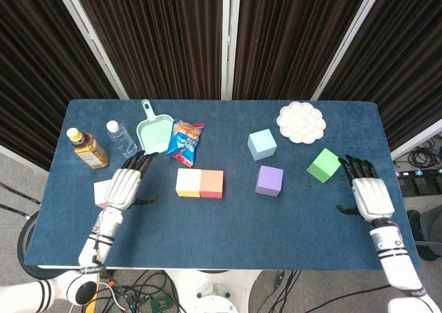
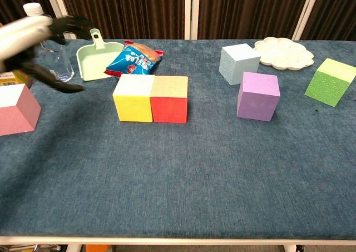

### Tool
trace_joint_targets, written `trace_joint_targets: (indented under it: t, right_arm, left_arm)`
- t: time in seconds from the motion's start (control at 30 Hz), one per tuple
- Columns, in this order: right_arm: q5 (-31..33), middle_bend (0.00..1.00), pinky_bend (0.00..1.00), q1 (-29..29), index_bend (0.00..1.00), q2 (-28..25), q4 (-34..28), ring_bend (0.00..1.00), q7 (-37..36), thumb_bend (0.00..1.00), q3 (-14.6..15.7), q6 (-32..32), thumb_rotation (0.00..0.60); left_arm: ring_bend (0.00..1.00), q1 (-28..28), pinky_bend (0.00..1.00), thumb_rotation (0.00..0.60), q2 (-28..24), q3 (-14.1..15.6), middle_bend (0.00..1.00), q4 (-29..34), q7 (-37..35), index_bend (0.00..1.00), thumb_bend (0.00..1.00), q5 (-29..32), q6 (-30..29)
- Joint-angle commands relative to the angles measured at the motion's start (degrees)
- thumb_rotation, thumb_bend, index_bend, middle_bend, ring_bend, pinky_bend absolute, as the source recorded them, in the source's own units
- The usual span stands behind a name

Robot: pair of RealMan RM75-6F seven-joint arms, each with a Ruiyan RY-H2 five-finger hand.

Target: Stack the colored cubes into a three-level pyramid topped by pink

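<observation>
My left hand (image 1: 123, 186) is white-backed with black fingers (image 1: 140, 162), and my right hand (image 1: 371, 194) matches it. Just beside my left fingers sits the pink cube (image 2: 16, 109), pale on top. Beyond those fingertips lie a mint-green dustpan (image 1: 155, 130) and a blue snack bag (image 1: 186, 142) with red edges and orange print. Inward of them, a yellow cube (image 1: 188, 182) touches an orange-red cube (image 1: 211, 184). Near my right fingers is the green cube (image 1: 323, 165); further inward are the purple cube (image 1: 268, 180) and light blue cube (image 1: 262, 144). The table (image 1: 228, 237) is dark blue cloth. The paint palette (image 1: 301, 122) is white.
</observation>
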State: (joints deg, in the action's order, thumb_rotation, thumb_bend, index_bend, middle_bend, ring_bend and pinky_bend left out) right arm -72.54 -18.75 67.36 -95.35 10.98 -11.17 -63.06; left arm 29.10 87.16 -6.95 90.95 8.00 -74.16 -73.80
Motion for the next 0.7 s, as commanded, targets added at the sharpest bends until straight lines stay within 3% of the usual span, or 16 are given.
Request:
trace_joint_targets:
  t: [0.03,0.27,0.7]
  right_arm:
    - [4.6,0.04,0.00,-6.6,0.00,2.7,0.8,0.00,0.0,0.01,-2.6,7.4,0.600]
    - [8.1,0.07,0.00,-11.3,0.00,8.2,2.4,0.00,2.8,0.01,-2.9,9.7,0.600]
    - [12.7,0.17,0.00,-14.8,0.00,16.5,5.7,0.00,6.7,0.01,-2.3,7.6,0.600]
  left_arm:
    - [0.04,-3.9,0.15,0.600,-5.1,3.3,0.13,1.9,-2.6,0.09,0.11,-3.9,-3.7]
    - [0.03,-10.6,0.14,0.600,-8.8,5.6,0.13,2.0,-5.7,0.09,0.11,-6.3,-11.1]
    - [0.03,-15.5,0.14,0.600,-10.5,5.5,0.13,-3.9,-14.7,0.09,0.11,-6.2,-12.2]
